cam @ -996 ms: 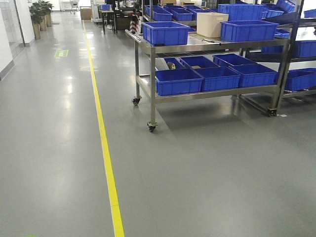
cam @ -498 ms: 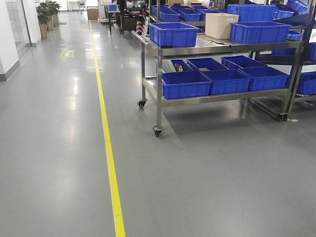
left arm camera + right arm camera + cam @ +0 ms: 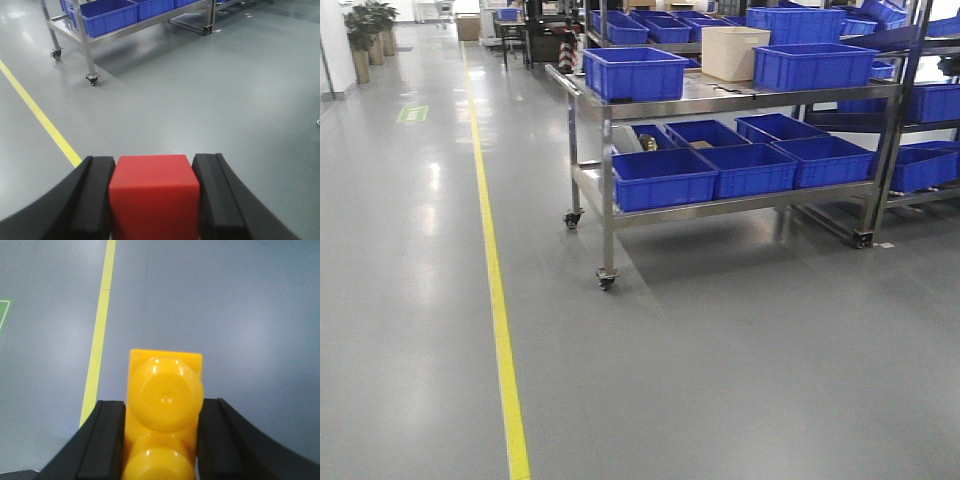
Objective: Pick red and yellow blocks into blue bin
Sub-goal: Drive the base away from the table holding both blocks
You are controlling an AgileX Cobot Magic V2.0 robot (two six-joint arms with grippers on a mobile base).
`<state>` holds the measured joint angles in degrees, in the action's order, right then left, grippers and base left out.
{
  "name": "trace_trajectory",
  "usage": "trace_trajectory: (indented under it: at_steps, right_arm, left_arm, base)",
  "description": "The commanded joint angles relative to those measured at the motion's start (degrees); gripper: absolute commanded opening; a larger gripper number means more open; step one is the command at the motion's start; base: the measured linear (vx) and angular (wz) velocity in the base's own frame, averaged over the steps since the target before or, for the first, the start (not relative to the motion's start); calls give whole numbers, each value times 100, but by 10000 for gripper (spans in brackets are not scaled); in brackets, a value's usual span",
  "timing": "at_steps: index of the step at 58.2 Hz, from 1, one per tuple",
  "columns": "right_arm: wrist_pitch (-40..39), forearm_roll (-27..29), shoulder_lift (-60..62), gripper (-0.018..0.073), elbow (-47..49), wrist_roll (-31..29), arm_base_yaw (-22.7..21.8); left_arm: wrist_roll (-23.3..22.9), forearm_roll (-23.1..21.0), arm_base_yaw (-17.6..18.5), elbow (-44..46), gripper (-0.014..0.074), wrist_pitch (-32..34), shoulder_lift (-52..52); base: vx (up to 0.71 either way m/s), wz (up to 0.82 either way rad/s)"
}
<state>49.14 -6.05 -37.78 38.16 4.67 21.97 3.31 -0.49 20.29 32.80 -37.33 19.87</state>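
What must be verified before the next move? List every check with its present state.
1. Left gripper clamped on the red cube: ok, a finger presses each side.
2. Right gripper clamped on the yellow brick: ok, the brick sits between both fingers.
3. Target bin singled out: cannot tell, several blue bins sit on the steel cart.
4. Floor toward the cart free of obstacles: ok in the front view.
5. Bins within arm reach: not ok, open floor lies between robot and cart.
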Motion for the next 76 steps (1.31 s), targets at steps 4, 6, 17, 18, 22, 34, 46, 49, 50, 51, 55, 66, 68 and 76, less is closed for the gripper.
trace_trajectory:
  at_steps: [4,6,17,18,22,34,46,49,50,51,55,66,68,76]
  right_arm:
    - [-325,-83,9,242,165,-27,-1]
    - [-325,-83,9,242,165,-27,-1]
    - [-318,-83,9,242,165,-27,-1]
    - [-318,-83,9,242,165,-27,-1]
    - [-318,-83,9,242,165,-27,-1]
    - [-318,-83,9,242,165,-27,-1]
    - [-318,-83,9,242,165,-27,-1]
    - [-313,-83,9,242,165,-27,-1]
    - [-313,-83,9,242,165,-27,-1]
    - [-313,-83,9,242,165,-27,-1]
    - [-313,-83,9,242,165,-27,-1]
    - [-313,-83,9,242,165,-27,-1]
    - [-313,-83,9,242,165,-27,-1]
    - [-313,-83,9,242,165,-27,-1]
  left_arm:
    - [-36,-24,11,131,237,485,58]
    - [-36,-24,11,131,237,485,58]
    - [-36,-24,11,131,237,485,58]
    - [-36,-24,11,131,237,485,58]
    - [-36,-24,11,131,237,485,58]
    - [-36,-24,11,131,237,485,58]
    - [-36,-24,11,131,237,485,58]
    - [-36,-24,11,131,237,485,58]
    - [-36,-24,11,131,237,485,58]
    - [-36,-24,11,131,237,485,58]
    - [-36,-24,11,131,237,485,58]
    - [-36,-24,11,131,237,492,58]
    - [-36,-24,11,131,237,492,58]
    - [-36,-24,11,131,237,487,58]
  base:
    - [31,-20]
    - [31,-21]
    - [32,-21]
    - [34,-18]
    - [34,-17]
    - [36,-9]
    - [41,-3]
    - [42,-5]
    - [42,-6]
    - [42,-6]
    - [42,-7]
    - [42,-7]
    - [41,-9]
    - [43,-15]
